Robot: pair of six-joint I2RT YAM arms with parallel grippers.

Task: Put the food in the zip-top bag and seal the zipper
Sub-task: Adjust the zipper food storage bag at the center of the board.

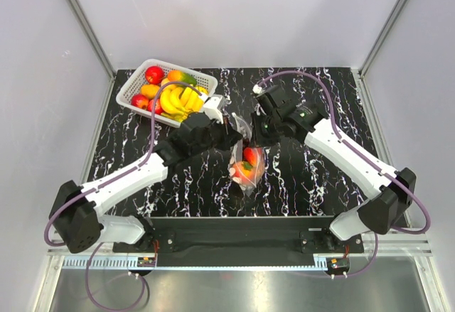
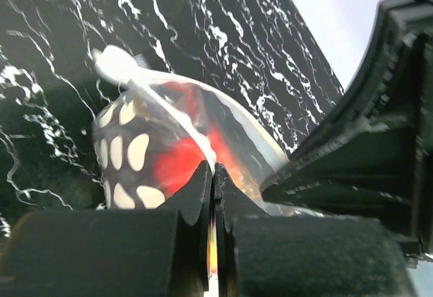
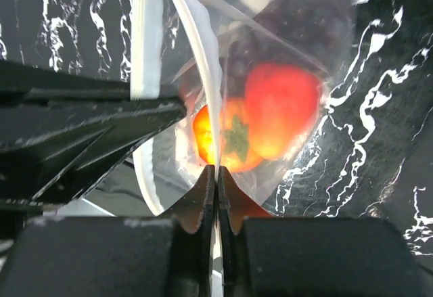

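Pinching the top edge of the bag (image 1: 248, 170) from both sides, the two arms meet over the middle of the tabletop (image 1: 313, 184). The left fingers (image 2: 205, 183) are clenched on the dotted plastic, and a red fruit (image 2: 181, 165) shows through it just behind them. The right fingers (image 3: 208, 183) are clenched too, grasping the white zipper (image 3: 203, 67), which runs down between their tips. Inside the bag, the right wrist view shows a peach (image 3: 281, 111), an orange fruit (image 3: 226, 138) with a green cap touching it, and dark grapes (image 3: 304, 26) beyond them. From above, the fruit sits at the bag's end nearer the arm bases. I cannot tell if the mouth is fully sealed. The basket (image 1: 130, 93) stands at the far left corner, well apart, with bananas (image 1: 179, 101) and round fruits in it.
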